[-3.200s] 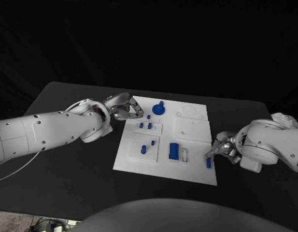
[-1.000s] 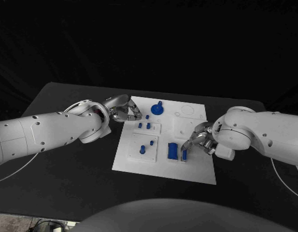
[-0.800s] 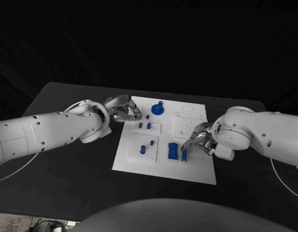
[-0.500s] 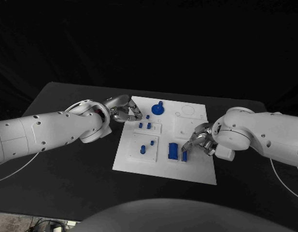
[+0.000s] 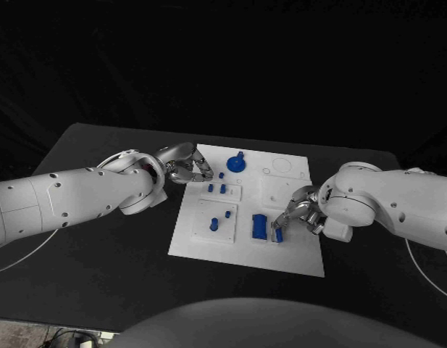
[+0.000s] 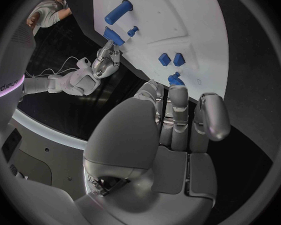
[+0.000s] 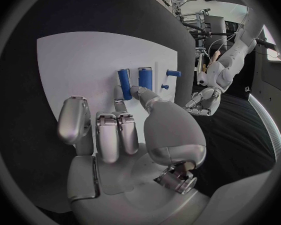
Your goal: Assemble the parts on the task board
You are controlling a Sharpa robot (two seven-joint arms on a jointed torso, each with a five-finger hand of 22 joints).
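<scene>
My right hand (image 5: 298, 213) pinches a narrow blue bar (image 5: 277, 233) upright over the slot near the task board's (image 5: 286, 255) right edge, beside the wider blue block (image 5: 258, 227), probably to seat it. I can't see whether it has bottomed out. My left hand (image 5: 187, 165) hangs at the board's far-left corner, fingers curled, holding nothing I can make out.

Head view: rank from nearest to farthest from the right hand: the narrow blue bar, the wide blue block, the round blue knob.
From the right hand:
1. Narrow blue bar, at its fingertips, board's right side.
2. Wide blue block, just beyond, toward the middle.
3. Round blue knob, at the board's far edge.
</scene>
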